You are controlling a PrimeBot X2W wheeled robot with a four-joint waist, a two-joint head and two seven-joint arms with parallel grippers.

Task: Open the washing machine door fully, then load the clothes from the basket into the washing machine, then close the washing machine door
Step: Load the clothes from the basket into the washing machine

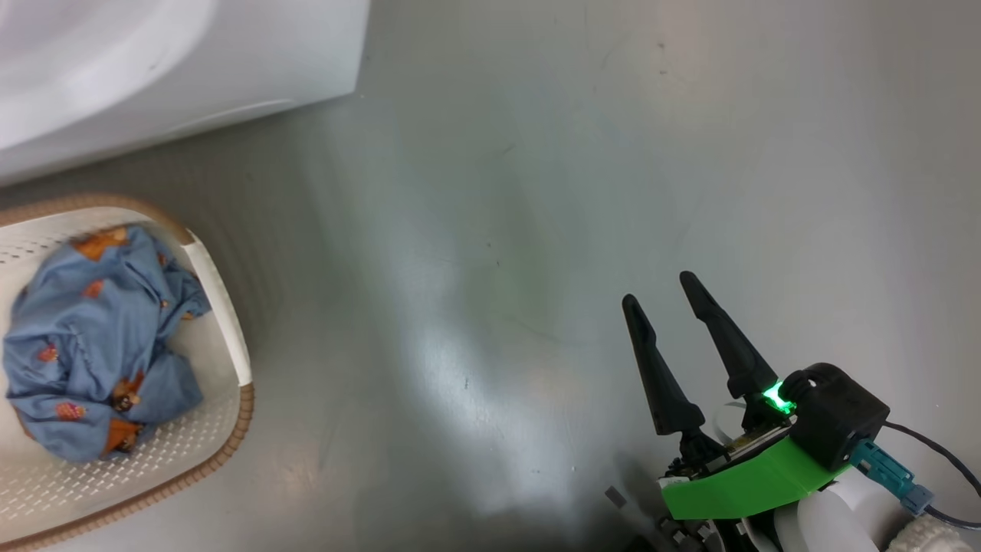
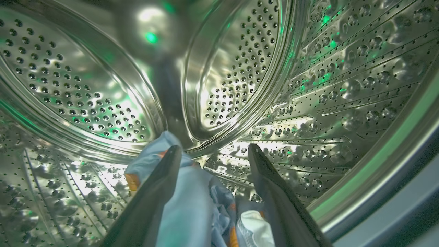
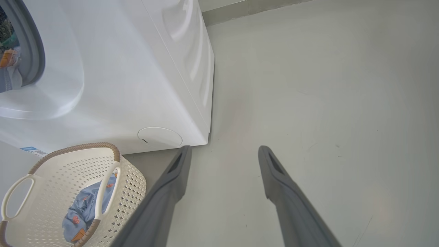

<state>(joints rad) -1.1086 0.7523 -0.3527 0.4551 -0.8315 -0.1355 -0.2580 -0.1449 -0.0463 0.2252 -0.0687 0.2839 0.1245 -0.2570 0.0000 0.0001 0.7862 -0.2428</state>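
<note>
My left gripper [image 2: 214,147] is inside the washing machine's steel drum [image 2: 85,85], its fingers spread open. A light blue garment [image 2: 192,206] with orange prints lies loose between them, draped against the left finger. The white washing machine [image 1: 153,61] fills the top left of the head view. Below it stands the basket [image 1: 237,414], with more blue clothes [image 1: 92,345] bundled inside. My right gripper [image 1: 657,290] hangs open over bare floor, well to the right of the basket. The washing machine door is out of view.
The right wrist view shows the machine's front [image 3: 120,85] with its grey gasket [image 3: 32,51], round filter cap [image 3: 159,137] and the basket [image 3: 61,171] just in front. Grey floor [image 3: 325,103] stretches to the right of the machine.
</note>
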